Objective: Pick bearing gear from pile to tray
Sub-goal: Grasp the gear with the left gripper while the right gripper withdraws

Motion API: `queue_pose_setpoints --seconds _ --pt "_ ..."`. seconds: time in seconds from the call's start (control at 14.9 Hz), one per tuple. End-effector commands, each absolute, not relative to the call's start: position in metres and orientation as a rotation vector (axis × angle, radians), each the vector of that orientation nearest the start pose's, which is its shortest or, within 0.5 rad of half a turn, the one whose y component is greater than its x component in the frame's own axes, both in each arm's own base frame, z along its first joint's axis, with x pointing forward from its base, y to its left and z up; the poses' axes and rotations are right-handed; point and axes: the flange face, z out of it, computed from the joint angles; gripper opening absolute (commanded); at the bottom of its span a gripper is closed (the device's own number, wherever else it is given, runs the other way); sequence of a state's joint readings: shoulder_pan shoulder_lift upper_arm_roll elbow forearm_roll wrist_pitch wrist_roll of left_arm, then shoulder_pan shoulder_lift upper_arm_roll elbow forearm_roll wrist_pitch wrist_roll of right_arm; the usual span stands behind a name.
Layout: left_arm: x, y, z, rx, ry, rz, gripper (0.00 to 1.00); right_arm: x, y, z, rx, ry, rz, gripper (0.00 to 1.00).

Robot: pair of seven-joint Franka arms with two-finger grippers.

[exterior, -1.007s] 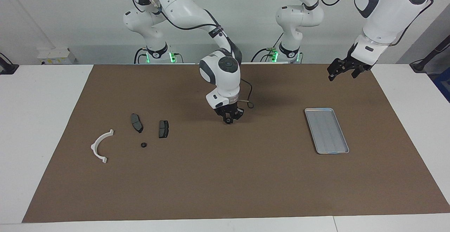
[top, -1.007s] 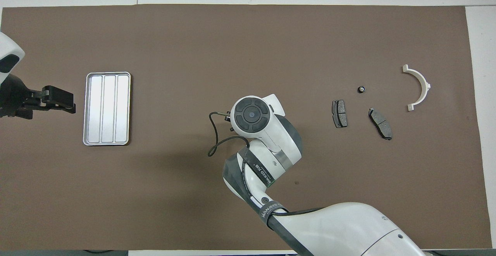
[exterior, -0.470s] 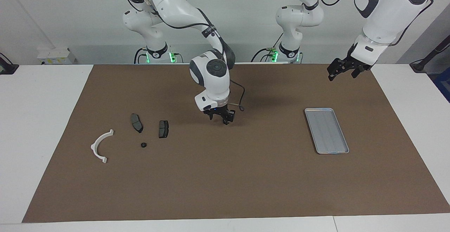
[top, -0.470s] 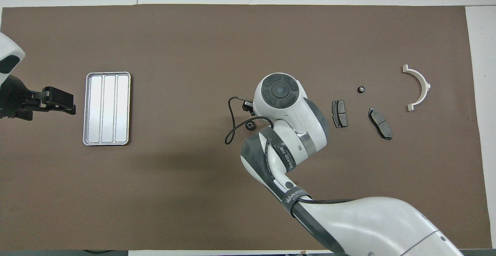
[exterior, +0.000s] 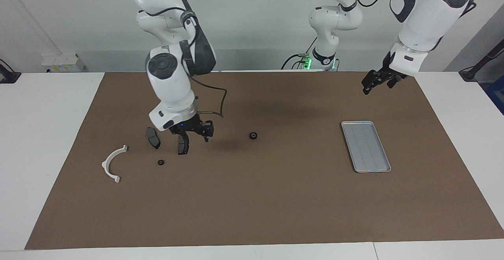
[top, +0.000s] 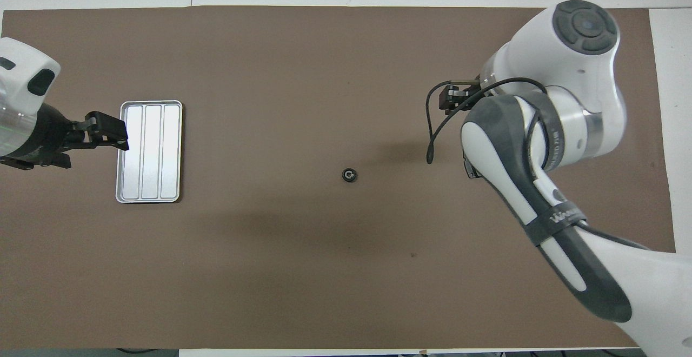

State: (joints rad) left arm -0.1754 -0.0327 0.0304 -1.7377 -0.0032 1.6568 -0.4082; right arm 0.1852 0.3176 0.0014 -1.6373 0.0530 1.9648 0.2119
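Bright even overhead light; soft shadows; sharp focus

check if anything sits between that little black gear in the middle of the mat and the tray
Nothing visible does. The gear lies alone on the mat, and the stretch from it to the tray toward the left arm's end is bare. The left end effector hangs over the mat beside the tray, raised, not on that line.

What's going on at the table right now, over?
Right end effector open, empty, over the pile's brake pad. Left end effector open, waiting near the tray. One small black round part on the mat mid-table; tray empty. Path clear.
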Motion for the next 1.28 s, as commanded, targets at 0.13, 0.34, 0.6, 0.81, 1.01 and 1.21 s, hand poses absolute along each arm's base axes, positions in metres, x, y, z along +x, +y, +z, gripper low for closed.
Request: queue_pose_setpoints --seconds 0.13,0.34,0.6,0.81,1.01,1.21 --pt "0.531 -0.142 0.535 -3.083 -0.686 0.035 1.00 0.650 0.070 0.414 -3.083 -0.297 -0.012 0.79" --pt "0.540 -0.198 0.504 -3.108 -0.721 0.003 1.00 0.647 0.059 0.387 -3.088 -0.347 -0.049 0.79" --pt "0.547 -0.255 0.463 -3.121 -0.836 0.026 1.00 0.648 0.037 0.355 -3.092 -0.368 -0.082 0.79" --pt "0.560 -0.326 0.413 -3.082 -0.829 0.082 1.00 0.651 0.013 0.341 -3.094 -0.394 -0.081 0.79" --pt "0.583 -0.375 0.381 -3.025 -0.917 0.100 1.00 0.649 0.008 0.332 -3.092 -0.405 -0.070 0.78" --pt "0.568 -0.409 0.368 -3.036 -0.967 0.082 1.00 0.646 0.009 0.324 -3.092 -0.397 -0.058 0.78"
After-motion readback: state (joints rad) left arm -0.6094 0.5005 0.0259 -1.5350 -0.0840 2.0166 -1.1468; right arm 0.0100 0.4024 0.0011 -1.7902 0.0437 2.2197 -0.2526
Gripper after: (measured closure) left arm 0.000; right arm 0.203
